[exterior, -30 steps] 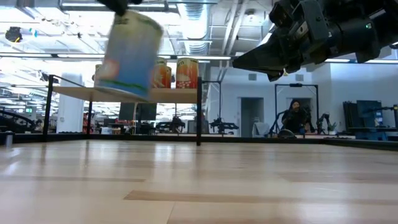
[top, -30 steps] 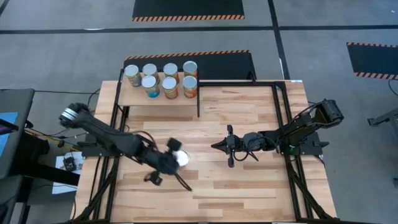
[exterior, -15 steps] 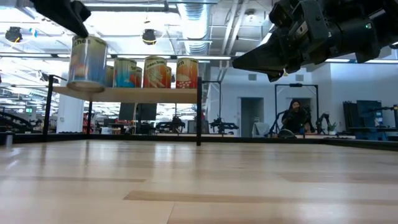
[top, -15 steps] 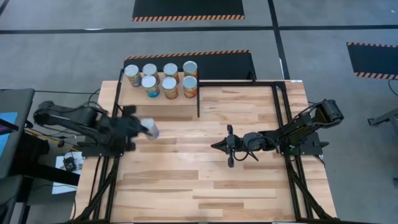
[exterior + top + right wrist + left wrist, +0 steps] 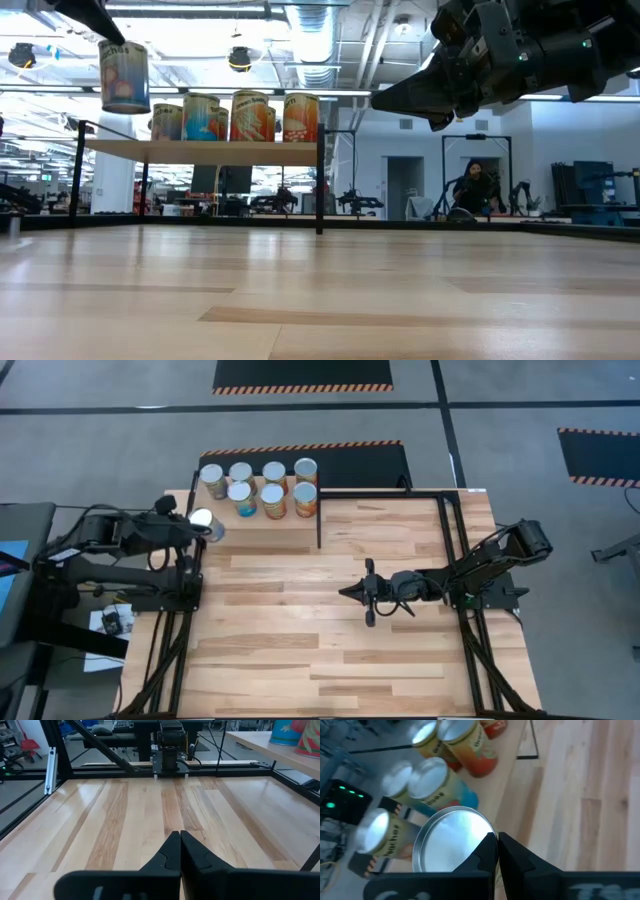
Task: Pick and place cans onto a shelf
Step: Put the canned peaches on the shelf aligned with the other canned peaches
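Note:
My left gripper [image 5: 198,524] is shut on a can with a silver top [image 5: 208,523] just off the shelf's left near corner. In the low view this can [image 5: 124,76] hangs higher than the shelf top [image 5: 200,152]. The light-wood shelf [image 5: 260,532] stands at the table's far left. Several cans [image 5: 270,486] with orange, blue and grey labels stand on their bases in two rows on it. My right gripper [image 5: 347,594] hovers shut and empty over the table's middle. My left gripper pinches the can's top rim [image 5: 489,833] between its two fingers, at one spot on the lid's edge. The fingers [image 5: 100,18] slant down from the table's left side. The can hangs below them, nearly upright, clear of table and shelf.
A black post [image 5: 319,520] marks the shelf's right near corner, and black frame rails [image 5: 447,550] run along the table's right side. Bare planks [image 5: 300,640] spread over the near half. A seated person [image 5: 473,186] shows in the room behind.
My left gripper has swung from the table's near middle toward the left and far edges, up to the shelf's left near corner, rising and rolling as it went. The can it carries has gone from tilted to nearly upright.

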